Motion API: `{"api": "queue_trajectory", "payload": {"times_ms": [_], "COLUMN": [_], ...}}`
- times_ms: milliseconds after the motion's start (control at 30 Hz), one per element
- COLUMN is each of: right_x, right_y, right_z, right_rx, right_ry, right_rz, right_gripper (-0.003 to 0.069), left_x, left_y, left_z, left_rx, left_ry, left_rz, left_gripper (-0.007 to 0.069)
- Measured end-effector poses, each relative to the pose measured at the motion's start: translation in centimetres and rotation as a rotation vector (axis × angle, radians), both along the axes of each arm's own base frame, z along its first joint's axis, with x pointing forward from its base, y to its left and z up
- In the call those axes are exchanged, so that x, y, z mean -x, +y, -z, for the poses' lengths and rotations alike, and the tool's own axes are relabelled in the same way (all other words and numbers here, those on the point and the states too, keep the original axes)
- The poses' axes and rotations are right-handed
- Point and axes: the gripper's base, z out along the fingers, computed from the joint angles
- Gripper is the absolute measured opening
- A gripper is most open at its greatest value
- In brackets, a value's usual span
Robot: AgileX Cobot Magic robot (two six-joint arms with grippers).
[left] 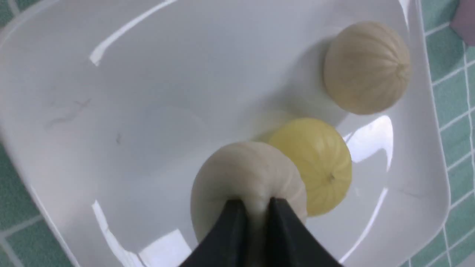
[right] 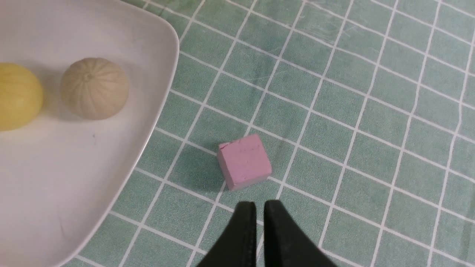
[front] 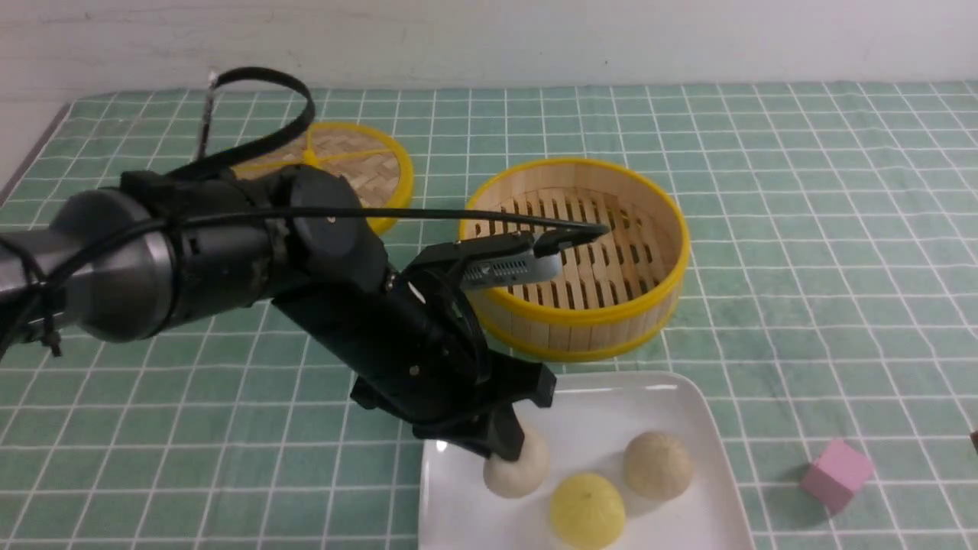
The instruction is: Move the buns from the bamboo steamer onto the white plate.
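Observation:
My left gripper [front: 506, 449] is shut on the pale cream-white bun [front: 519, 472], pinching its top at the plate's left side. In the left wrist view the fingertips [left: 237, 218] bite into that bun [left: 241, 174]. It is at the plate's surface; I cannot tell if it touches. The yellow bun [front: 587, 510] [left: 315, 163] lies on the white plate [front: 611, 409] just beside it. The bamboo steamer [front: 577, 256] stands behind the plate with nothing on its slotted floor. My right gripper [right: 259, 205] is shut on nothing, above the cloth right of the plate [right: 74, 185].
A tan-beige bun [front: 658, 464] [right: 94, 92] sits on the plate's right side. A pink cube [front: 837, 473] [right: 244, 161] lies on the green checked cloth right of the plate. The flat woven lid [front: 344, 164] lies at the back left, partly behind my left arm.

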Motion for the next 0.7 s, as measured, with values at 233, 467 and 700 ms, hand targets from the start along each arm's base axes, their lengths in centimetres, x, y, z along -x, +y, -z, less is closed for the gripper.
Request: {"api": "queue_trajectory", "payload": {"times_ms": [233, 467, 700], "right_x": [0.1, 3.0, 7.2], "right_y": [-0.1, -2.2, -4.6], "right_z": [-0.1, -2.4, -3.4], "right_rx": [-0.003, -0.078, -0.268], "right_ry": [-0.004, -0.025, -0.200], "right_rz": [0.001, 0.039, -0.021], "right_gripper": [0.0062, 0.0062, 0.0055], "left_x": [-0.7, -1.2, -2.2], "left_y": [-0.1, -0.3, -0.2], "left_z": [0.4, -0.7, -4.7], "left_rx": [0.009, -0.012, -0.057], "left_ry": [-0.034, -0.073, -0.200], "left_rz": [-0.053, -0.006, 0.060], "left_gripper": [0.0332, 0.0390, 0.0226]}}
